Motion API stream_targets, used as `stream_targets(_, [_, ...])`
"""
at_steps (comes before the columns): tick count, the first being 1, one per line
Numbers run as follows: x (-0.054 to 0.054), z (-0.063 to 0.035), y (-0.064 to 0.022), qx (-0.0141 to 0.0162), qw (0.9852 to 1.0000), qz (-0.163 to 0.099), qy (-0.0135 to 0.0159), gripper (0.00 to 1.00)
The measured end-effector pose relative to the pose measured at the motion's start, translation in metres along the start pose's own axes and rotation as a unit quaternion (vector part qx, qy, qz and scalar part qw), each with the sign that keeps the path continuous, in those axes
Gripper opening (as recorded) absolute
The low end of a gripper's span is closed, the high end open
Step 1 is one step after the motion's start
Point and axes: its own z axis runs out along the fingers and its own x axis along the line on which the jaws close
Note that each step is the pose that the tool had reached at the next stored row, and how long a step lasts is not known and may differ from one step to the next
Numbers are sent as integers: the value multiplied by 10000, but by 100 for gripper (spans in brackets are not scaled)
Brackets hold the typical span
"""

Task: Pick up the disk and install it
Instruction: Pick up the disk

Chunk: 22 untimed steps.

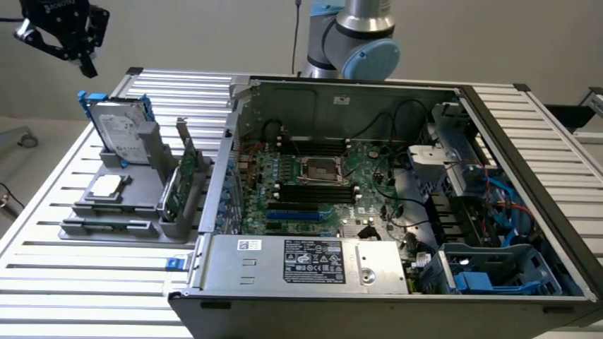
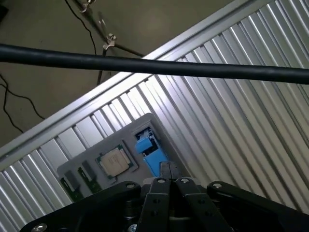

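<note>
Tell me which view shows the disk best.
The exterior view. There the disk stands upright in the grey holder at that view's left, with its labelled face and blue bracket plain to see. The wrist view looks down on its edge, giving the blue bracket but not the face.

A plain, pale grey wall (image 1: 188, 35) runs behind the scene, evenly and softly lit. The worktop (image 1: 85, 282) is built of ribbed aluminium slats laid side by side, silver and faintly glossy, with a smooth rail along its edge. Past that edge, at the exterior view's left, lies a dull beige-grey floor (image 1: 24, 169), and a small caster wheel (image 1: 28, 140) stands on it. In the wrist view the floor looks olive-brown; thin black cables (image 2: 86, 25) trail across it, and the slim metal legs of a stand (image 2: 108, 41) rest there
</note>
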Motion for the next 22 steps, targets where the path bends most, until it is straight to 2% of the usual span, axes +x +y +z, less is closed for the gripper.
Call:
stream_targets(5, [0,3,0,-7,9990,-451,24,11])
stream_targets(8, [0,4,0,-12,9973,-729,38,11])
stream_targets(11, [0,5,0,-12,9950,-995,50,11])
stream_targets(16, [0,8,0,-2,9894,-1449,65,11])
stream_targets(19, [0,9,0,4,9852,-1715,74,11])
stream_targets(22, [0,10,-1,9,9800,-1988,84,11])
